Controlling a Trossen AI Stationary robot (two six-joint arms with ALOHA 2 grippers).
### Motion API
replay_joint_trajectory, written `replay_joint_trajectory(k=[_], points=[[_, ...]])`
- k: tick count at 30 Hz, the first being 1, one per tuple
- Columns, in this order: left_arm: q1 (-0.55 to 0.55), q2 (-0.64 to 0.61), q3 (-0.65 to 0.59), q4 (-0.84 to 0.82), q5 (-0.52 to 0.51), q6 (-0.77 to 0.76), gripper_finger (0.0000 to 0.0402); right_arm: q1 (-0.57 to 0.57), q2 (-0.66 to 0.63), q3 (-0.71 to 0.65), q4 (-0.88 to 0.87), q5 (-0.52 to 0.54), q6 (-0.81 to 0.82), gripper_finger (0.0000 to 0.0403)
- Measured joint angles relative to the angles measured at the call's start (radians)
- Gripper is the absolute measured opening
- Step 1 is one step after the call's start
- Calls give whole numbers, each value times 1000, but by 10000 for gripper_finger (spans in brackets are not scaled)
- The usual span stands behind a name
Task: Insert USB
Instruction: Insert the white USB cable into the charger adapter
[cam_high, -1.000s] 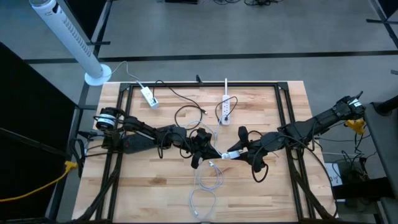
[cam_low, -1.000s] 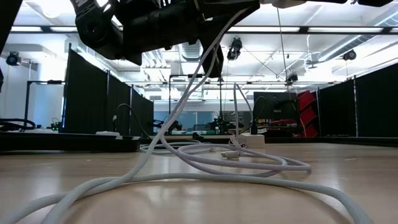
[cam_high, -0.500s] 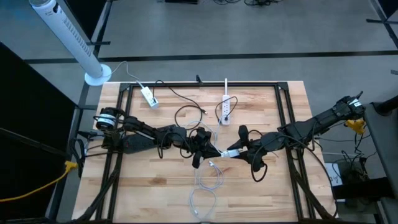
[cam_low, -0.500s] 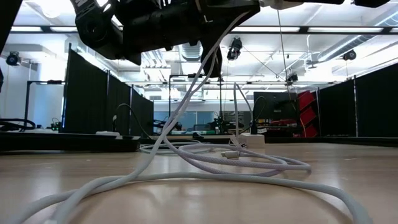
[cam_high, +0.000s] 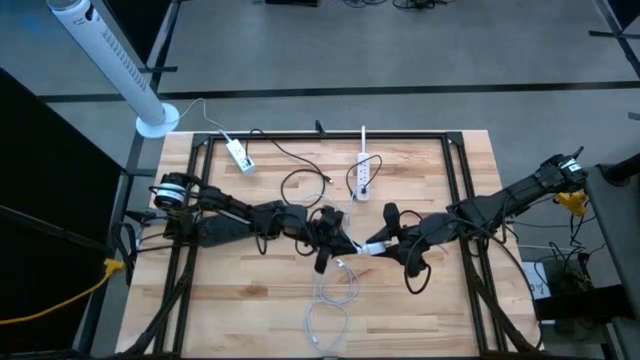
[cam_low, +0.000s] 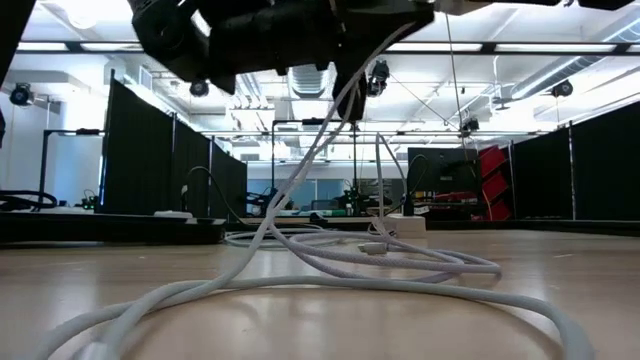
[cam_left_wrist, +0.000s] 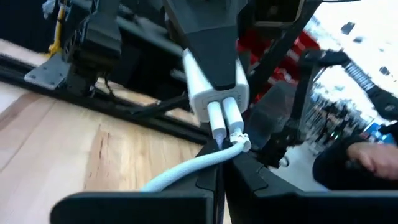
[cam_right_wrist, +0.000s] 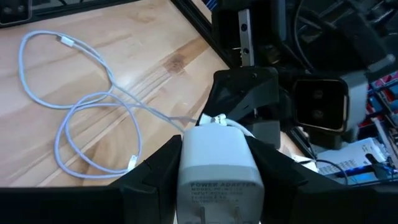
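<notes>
A white power adapter (cam_left_wrist: 214, 81) hangs above the table's middle, with my right gripper (cam_high: 368, 247) shut on it. Two white USB plugs (cam_left_wrist: 222, 117) stick out of its face side by side. From one plug the white cable (cam_left_wrist: 186, 171) bends sharply back into my left gripper (cam_high: 343, 244), which is shut on it right in front of the adapter. The cable's remaining length (cam_high: 335, 285) drops to the table and lies there in loose loops, also visible in the right wrist view (cam_right_wrist: 81, 106) and the low view (cam_low: 330, 255). My left gripper pinches the white cable just behind its plug (cam_left_wrist: 214, 160) between its two fingers, coming level from the table's left. The cable kinks at the plug's neck (cam_left_wrist: 241, 142), and the length behind the fingers hangs slack to the table. My right gripper holds the adapter's body by two opposite sides (cam_right_wrist: 186, 168), one finger (cam_right_wrist: 152, 171) on each, coming level from the table's right. The adapter is lifted clear of the table, its port face turned toward my left gripper.
A white power strip (cam_high: 364, 175) lies at the far middle, and a second white adapter (cam_high: 240, 155) at the far left with dark cords (cam_high: 300, 180) between them. A black metal frame (cam_high: 455, 170) runs around the wooden table.
My left gripper has moved a little toward the table's right, closer to the adapter, carrying the cable end with it. The hanging cable has swung the same way. My right gripper has stayed in place.
</notes>
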Motion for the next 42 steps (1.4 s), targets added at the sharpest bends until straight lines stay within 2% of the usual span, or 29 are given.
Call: replay_joint_trajectory(k=[10,22,30,33,35,38,40,42], points=[[0,9,7,10,14,10,6,0,6,0,5,5,23,141],[-14,-2,3,8,75,47,74,0,3,0,-8,8,41,141],[-50,-11,0,-71,102,57,105,-1,3,0,-24,51,42,141],[-62,-43,0,-154,100,95,111,-1,3,0,-38,59,63,141],[-70,-74,-1,-238,60,124,111,-1,3,0,-39,68,79,141],[-94,-120,-1,-387,-82,188,107,-1,3,0,-40,69,122,141],[-117,-153,-1,-480,-211,237,104,-3,3,0,-42,69,144,141],[-144,-180,-1,-561,-383,288,103,-4,3,0,-45,68,154,141]])
